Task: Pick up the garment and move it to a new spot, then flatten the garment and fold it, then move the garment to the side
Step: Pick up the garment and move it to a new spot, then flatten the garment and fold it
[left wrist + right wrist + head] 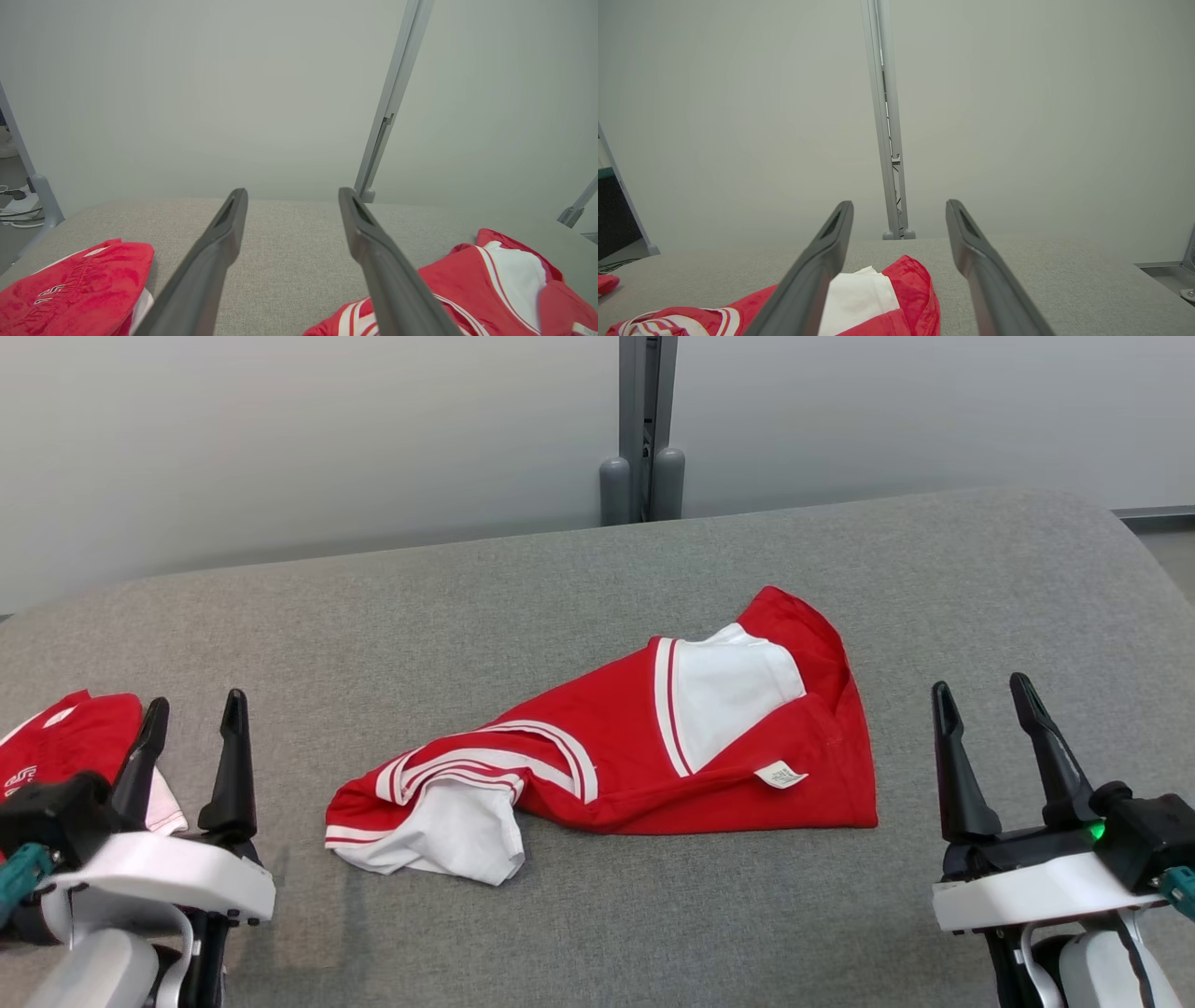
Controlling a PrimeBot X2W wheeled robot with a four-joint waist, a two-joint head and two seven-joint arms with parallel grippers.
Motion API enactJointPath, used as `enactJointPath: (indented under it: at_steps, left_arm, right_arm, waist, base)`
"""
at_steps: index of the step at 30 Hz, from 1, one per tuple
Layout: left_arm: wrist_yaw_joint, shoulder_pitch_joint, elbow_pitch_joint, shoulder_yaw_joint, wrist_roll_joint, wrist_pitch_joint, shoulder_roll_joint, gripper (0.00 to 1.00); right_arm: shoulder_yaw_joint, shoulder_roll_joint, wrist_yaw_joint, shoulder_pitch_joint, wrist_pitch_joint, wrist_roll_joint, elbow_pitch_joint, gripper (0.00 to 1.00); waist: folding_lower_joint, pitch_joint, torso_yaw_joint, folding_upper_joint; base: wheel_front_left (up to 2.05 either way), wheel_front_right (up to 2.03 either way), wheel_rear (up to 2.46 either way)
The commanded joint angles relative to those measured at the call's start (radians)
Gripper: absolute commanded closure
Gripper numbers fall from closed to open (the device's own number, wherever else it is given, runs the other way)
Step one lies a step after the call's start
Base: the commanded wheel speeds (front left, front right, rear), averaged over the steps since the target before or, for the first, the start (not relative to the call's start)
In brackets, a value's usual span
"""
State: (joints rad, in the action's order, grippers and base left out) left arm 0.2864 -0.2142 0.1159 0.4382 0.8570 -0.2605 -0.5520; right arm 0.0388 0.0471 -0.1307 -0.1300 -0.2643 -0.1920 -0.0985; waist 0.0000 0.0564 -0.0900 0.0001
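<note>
Spread and empty, left gripper and right gripper are held at 9 and 3 o'clock; between them the garment is laid (long axis 8-to-2 o'clock), nearer the right.

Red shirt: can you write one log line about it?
red shirt: crumpled on grey table, not held | left pincer: open, empty | right pincer: open, empty | other red garment: beside left pincer

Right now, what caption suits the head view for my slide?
Crumpled red-and-white shirt lies on grey fabric surface between the open left gripper and open right gripper.
</note>
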Motion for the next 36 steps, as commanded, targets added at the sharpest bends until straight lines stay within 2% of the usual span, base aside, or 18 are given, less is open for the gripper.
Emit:
enactJointPath:
  at_steps: [1, 4, 8, 15, 21, 36]
  left_arm:
    - [0.008, 0.029, -0.014, -0.025, -0.020, -0.005, 0.018, 0.00]
    - [0.008, 0.112, -0.058, -0.116, -0.103, -0.006, 0.095, 0.00]
    - [-0.021, 0.189, -0.082, -0.203, -0.210, -0.006, 0.198, 0.00]
    - [-0.113, 0.273, -0.076, -0.303, -0.322, -0.006, 0.323, 0.00]
    - [-0.174, 0.283, -0.048, -0.354, -0.374, -0.006, 0.374, 0.00]
    - [-0.244, 0.265, 0.004, -0.404, -0.440, -0.005, 0.428, 0.00]
  right_arm:
    - [-0.007, 0.006, 0.000, 0.008, 0.000, 0.003, 0.008, 0.00]
    - [-0.018, 0.006, 0.000, 0.022, 0.000, 0.006, 0.015, 0.00]
    - [-0.030, 0.006, 0.000, 0.045, 0.000, 0.011, 0.020, 0.00]
    - [-0.033, 0.008, 0.000, 0.082, 0.000, 0.014, 0.024, 0.00]
    - [-0.029, 0.010, 0.000, 0.092, 0.000, 0.016, 0.022, 0.00]
    - [-0.043, 0.008, 0.000, 0.080, 0.000, 0.005, 0.000, 0.00]
  waist:
    - [0.0000, 0.001, 0.004, -0.0001]
    - [0.0000, 0.000, 0.011, -0.0001]
    - [0.0000, -0.009, 0.020, -0.0001]
    - [0.0000, -0.023, 0.018, -0.0001]
    - [0.0000, -0.027, 0.013, -0.0001]
    - [0.0000, -0.039, 0.017, -0.0001]
  base:
    - [0.00, 0.00, 0.00]
    - [0.00, 0.00, 0.00]
    - [0.00, 0.00, 0.00]
    - [0.00, 0.00, 0.00]
    - [0.00, 0.00, 0.00]
    - [0.00, 0.00, 0.00]
